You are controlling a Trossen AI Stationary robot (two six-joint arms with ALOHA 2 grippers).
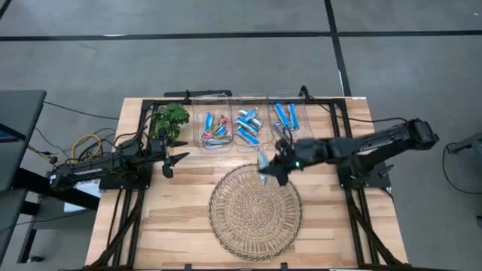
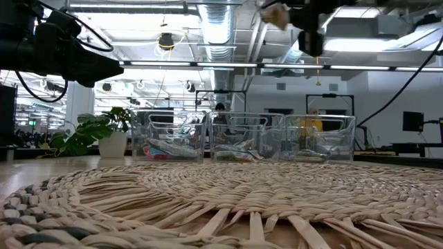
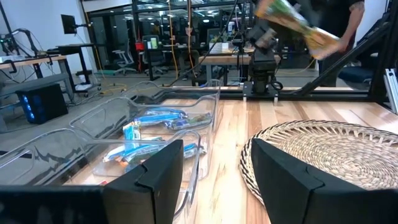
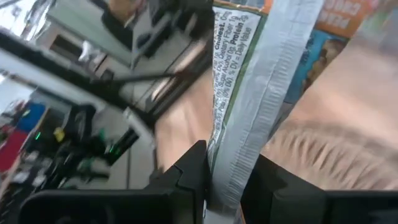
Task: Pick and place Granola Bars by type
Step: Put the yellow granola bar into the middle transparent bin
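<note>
Right gripper (image 4: 221,180) is pinching a multicoloured granola bar (image 4: 249,106) above the wicker mat's (image 1: 252,218) far edge, probably carrying it toward its matching bin (image 1: 214,129).

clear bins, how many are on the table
3, side by side along the table's far edge: left bin, middle bin, right bin, next to the potted plant.

Both arms (image 1: 354,147) are matte black with boxy jointed segments. A small green light (image 1: 297,162) glows near the right wrist. Fingers (image 3: 158,171) are angular black plastic.
</note>
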